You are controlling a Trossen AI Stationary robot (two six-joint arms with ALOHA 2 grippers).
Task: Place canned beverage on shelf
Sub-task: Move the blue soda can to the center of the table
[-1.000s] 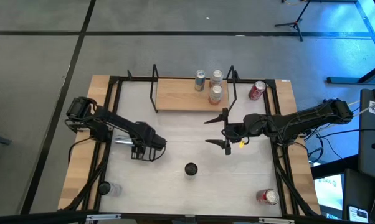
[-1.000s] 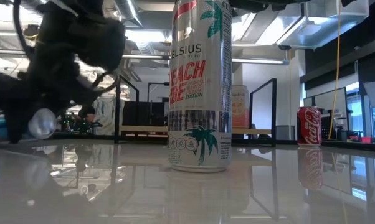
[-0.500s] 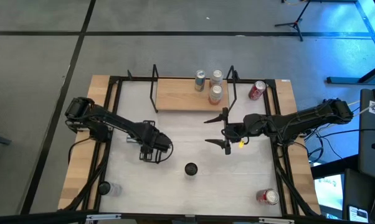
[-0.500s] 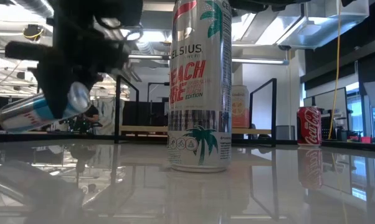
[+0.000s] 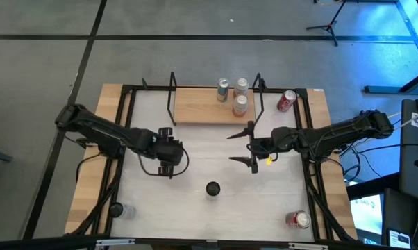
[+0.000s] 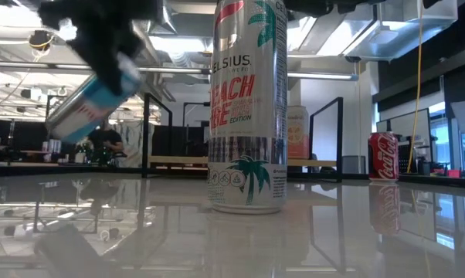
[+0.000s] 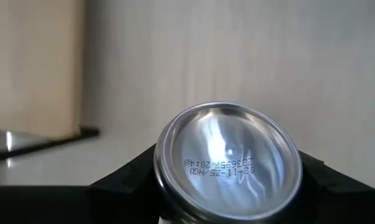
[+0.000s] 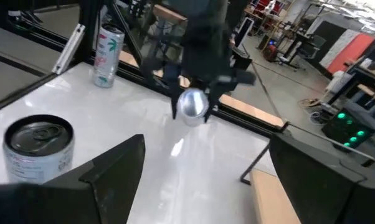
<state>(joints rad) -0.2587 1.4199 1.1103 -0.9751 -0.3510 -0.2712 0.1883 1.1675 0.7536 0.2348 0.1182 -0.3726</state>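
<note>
L gripper (image 5: 166, 151) has its jaws clamped on a silver-blue can (image 6: 93, 100), held tilted clear of the tabletop, short of the shelf (image 5: 202, 105) near its L end, prob for carrying over. R gripper (image 5: 251, 146) waits w/ jaws apart just off the shelf's R end, leaving the board's free L part unblocked.

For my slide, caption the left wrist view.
Left gripper carrying a silver aluminium can, date-stamped base toward the camera, above the white tabletop.

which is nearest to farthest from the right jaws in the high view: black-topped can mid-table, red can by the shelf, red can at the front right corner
From the right gripper:
1. Black-topped can, mid-table, toward the front.
2. Red can, right of the shelf, at the back.
3. Red can, front right corner.
</note>
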